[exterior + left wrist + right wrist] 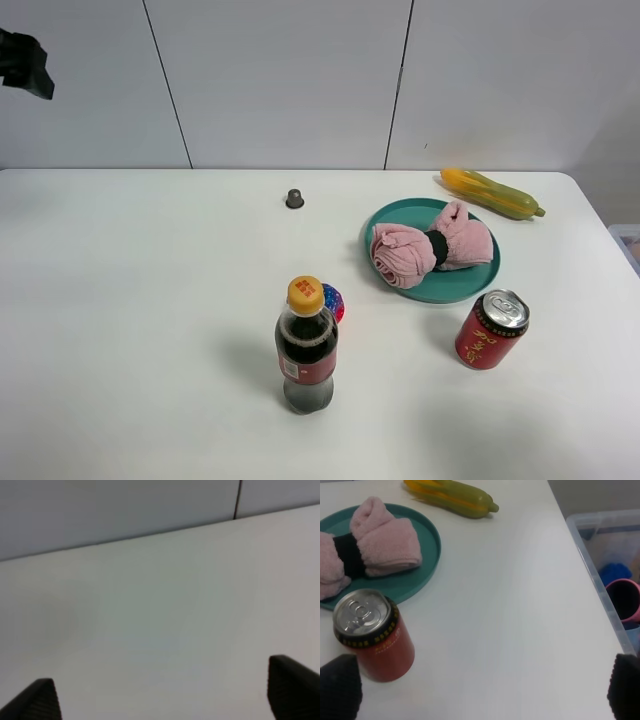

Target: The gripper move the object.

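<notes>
Pink towel (432, 247), rolled soft and pinched at its middle by a black band so that it flares like a bow, lies on the teal plate (465, 285) toward the right of the table (150, 330). One lobe is a tight spiral of terry facing the front; the other spreads flatter toward the back rim. My right wrist view shows it too (375, 550), fuzzy and pale rose, the band dark and ribbed.

My right gripper (485, 692) hangs above the table with its black fingertips (340, 685) spread wide at either side of the view, nothing between them. My left gripper (165, 690) is likewise parted wide over bare table, empty (only the two dark tips show).

Just in front of the plate stands a red can (491, 329); behind the plate lies a yellow-green corn cob (492, 192). A cola bottle (306, 345) stands nearer the front, a small pink-blue ball (333, 302) just behind it. A small dark cap (294, 198) sits well apart, toward the back. Off the table's right edge is a clear bin (605, 555).
</notes>
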Motion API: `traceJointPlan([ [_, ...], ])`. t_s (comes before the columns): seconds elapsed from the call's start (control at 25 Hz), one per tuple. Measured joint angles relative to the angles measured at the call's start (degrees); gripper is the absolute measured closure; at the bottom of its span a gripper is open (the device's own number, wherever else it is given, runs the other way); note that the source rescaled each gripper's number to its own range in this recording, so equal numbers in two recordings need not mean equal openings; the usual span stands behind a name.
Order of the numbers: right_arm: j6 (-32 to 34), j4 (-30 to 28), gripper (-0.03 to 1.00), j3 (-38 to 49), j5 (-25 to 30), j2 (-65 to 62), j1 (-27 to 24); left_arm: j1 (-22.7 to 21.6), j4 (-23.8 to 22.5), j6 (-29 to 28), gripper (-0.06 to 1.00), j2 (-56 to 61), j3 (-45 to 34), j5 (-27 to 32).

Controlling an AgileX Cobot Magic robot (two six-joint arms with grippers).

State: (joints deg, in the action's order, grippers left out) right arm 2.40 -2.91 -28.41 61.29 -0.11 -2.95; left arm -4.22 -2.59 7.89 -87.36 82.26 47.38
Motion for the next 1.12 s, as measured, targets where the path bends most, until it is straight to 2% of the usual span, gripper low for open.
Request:
traceJointPlan([
  [0.16, 0.0, 0.0, -0.03, 0.0, 0.0, 0.0, 0.0, -0.7, 2.6, 0.0, 0.23, 12.2, -10.3, -3.0],
  [0.24, 0.0, 0.0, -0.03, 0.0, 0.0, 0.0, 0.0, -0.7, 3.7, 0.0, 0.17, 19.3, -15.5, -4.5],
  [0.36, 0.0, 0.0, -0.03, 0.0, 0.0, 0.0, 0.0, -0.8, 5.1, -0.1, 0.02, 29.2, -22.2, -6.4],
  [0.48, 0.0, 0.0, -0.03, 0.0, 0.0, 0.0, 0.0, -0.8, 5.5, -0.4, -0.04, 38.2, -27.1, -6.6],
  [0.8, 0.0, 0.0, -0.03, 0.0, 0.0, 0.0, 0.0, -0.8, 5.6, -3.4, -0.04, 58.1, -34.7, -4.4],
  [1.12, 0.0, 0.0, -0.03, 0.0, 0.0, 0.0, 0.0, -0.8, 5.7, -5.4, -0.04, 72.4, -39.4, 0.4],
])
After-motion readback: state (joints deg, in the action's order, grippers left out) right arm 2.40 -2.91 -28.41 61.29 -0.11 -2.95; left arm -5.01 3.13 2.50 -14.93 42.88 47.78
